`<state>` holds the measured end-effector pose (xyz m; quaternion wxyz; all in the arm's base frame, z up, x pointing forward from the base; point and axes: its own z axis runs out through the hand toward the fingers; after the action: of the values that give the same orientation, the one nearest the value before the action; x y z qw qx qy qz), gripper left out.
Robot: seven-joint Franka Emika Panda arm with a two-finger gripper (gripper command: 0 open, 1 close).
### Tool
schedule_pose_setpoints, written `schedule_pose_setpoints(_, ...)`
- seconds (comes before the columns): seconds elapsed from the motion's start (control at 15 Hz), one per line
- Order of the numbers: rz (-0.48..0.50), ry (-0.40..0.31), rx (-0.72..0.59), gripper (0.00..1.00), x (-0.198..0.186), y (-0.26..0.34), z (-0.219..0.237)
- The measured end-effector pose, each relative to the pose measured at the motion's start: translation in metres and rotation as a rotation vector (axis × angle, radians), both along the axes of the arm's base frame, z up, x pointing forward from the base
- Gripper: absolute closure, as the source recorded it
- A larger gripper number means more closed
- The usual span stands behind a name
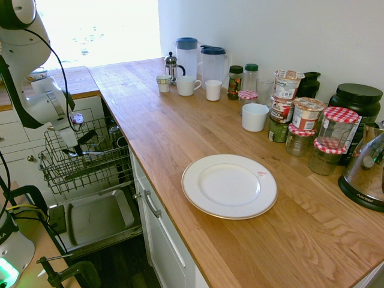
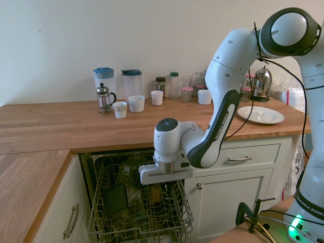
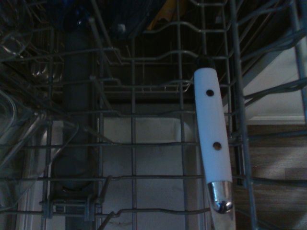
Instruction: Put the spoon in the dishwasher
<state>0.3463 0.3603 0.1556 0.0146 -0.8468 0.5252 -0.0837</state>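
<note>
Now the gripper (image 1: 77, 146) hangs over the dishwasher (image 1: 90, 174) rack, fingers clenched on the spoon (image 3: 213, 148), whose white-handled shaft shows in the wrist view above the wire grid. Judging by this, the placing step is under way. From the plate (image 1: 229, 185) the rack lies at nine o'clock; next, ease lower between the wires and let go.

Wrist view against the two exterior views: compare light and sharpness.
Wrist view: dim and bluish, dishwasher rack dark, only the white handle bright. First exterior view: window blown out, plate sharp. Second exterior view: evenly lit, rack interior shadowed.
</note>
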Motion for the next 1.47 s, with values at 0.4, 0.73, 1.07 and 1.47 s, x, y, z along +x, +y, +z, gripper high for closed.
schedule_pose_setpoints(0.4, -0.005, 0.023, -0.002, 0.0, 0.009, 0.002, -0.026)
schedule_pose_setpoints(0.73, -0.001, 0.025, 0.0, 0.0, 0.008, 0.002, -0.031)
schedule_pose_setpoints(1.07, -0.002, 0.018, 0.005, 0.0, 0.011, 0.005, -0.028)
schedule_pose_setpoints(1.47, -0.028, -0.026, 0.013, 0.0, 0.022, 0.009, 0.009)
